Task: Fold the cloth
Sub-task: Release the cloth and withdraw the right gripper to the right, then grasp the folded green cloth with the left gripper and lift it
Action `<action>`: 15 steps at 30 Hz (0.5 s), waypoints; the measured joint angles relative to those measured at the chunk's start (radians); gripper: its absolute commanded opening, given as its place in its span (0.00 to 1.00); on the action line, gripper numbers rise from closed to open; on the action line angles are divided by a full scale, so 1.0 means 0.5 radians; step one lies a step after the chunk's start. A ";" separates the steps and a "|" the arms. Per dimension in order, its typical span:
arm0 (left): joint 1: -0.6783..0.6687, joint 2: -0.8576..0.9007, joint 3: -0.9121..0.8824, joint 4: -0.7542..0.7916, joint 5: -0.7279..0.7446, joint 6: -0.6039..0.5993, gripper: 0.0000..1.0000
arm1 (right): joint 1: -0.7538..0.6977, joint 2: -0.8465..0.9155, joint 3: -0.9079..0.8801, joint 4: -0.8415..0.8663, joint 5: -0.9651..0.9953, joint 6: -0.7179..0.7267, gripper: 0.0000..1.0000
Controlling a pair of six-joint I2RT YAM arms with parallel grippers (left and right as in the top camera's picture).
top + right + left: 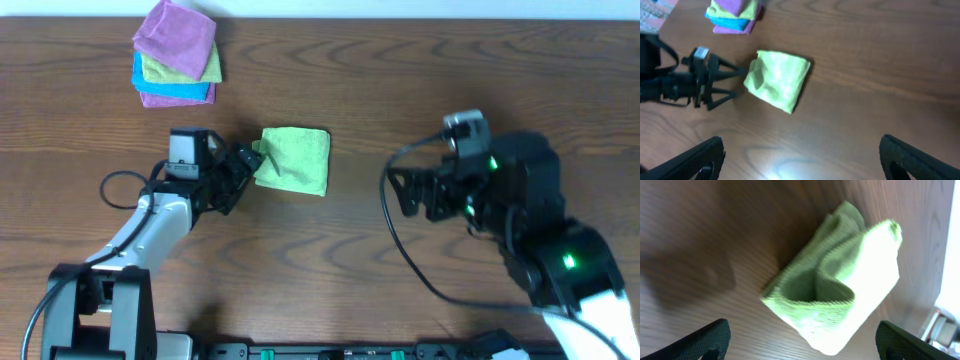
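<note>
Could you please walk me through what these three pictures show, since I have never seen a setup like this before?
These are two robot arms at a wooden table, each ending in a two-finger gripper. One picture looks down from above; the other two come from cameras on the wrists, with dark fingertips at the bottom edges. The left gripper is open at the edge of a folded yellow-green cloth, which lies loose on the table; whether it touches the cloth is unclear. The right gripper is open too and holds nothing, well apart from the cloth. At the table's far left sits a stack of cloths, purple, yellow-green and blue.
</note>
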 measured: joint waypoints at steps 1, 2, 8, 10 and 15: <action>-0.021 0.011 0.001 0.021 0.005 -0.014 0.95 | -0.011 -0.050 -0.037 -0.002 -0.009 0.001 0.99; -0.053 0.034 0.001 0.043 0.011 -0.034 0.95 | -0.021 -0.097 -0.072 -0.008 -0.017 0.001 0.99; -0.140 0.182 0.001 0.137 0.020 -0.121 0.94 | -0.084 -0.304 -0.135 -0.138 -0.047 0.003 0.99; -0.152 0.210 0.001 0.185 0.019 -0.150 0.94 | -0.094 -0.341 -0.135 -0.198 -0.049 0.008 0.99; -0.186 0.260 0.001 0.300 0.017 -0.211 0.94 | -0.099 -0.379 -0.135 -0.305 -0.060 0.009 0.99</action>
